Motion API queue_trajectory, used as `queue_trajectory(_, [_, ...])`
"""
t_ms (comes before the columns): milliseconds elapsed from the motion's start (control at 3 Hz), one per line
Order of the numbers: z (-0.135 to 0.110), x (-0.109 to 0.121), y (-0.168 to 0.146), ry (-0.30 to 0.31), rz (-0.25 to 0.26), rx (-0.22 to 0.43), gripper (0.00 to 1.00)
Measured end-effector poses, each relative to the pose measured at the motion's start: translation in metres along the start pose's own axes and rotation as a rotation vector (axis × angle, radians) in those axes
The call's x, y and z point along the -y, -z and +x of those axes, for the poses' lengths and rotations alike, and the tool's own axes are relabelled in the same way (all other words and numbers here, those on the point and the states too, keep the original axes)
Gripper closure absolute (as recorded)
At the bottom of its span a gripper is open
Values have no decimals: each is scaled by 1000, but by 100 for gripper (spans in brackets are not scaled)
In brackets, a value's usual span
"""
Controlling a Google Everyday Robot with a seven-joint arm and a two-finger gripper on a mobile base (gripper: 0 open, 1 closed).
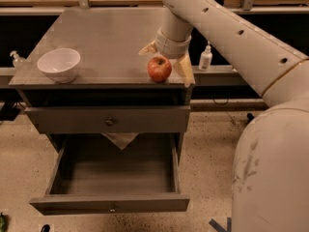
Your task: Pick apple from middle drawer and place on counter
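Near counter point(106, 37) front edge: apple point(159, 69) is seen resting.
Gripper point(165, 62): held just behind apple, fingers spread wide either side.
Exit: straight up is favoured.

Apple point(159, 69) on counter point(106, 37), pincer point(165, 62) astride

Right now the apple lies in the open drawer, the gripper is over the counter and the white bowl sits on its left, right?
No. The camera view shows the apple on the counter, near its front right edge, not in the open drawer. The gripper is over the counter, open around the apple, and the white bowl sits on its left.
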State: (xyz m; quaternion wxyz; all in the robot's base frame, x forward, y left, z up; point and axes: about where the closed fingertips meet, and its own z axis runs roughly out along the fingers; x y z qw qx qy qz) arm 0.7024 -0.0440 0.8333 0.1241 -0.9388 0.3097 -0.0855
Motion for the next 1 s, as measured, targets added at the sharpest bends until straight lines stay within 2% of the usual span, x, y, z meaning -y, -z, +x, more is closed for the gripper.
queue_trajectory(667, [-6, -5, 29, 14, 96, 19, 0])
queue_trajectory(1000, [-7, -5, 30, 14, 101, 22, 0])
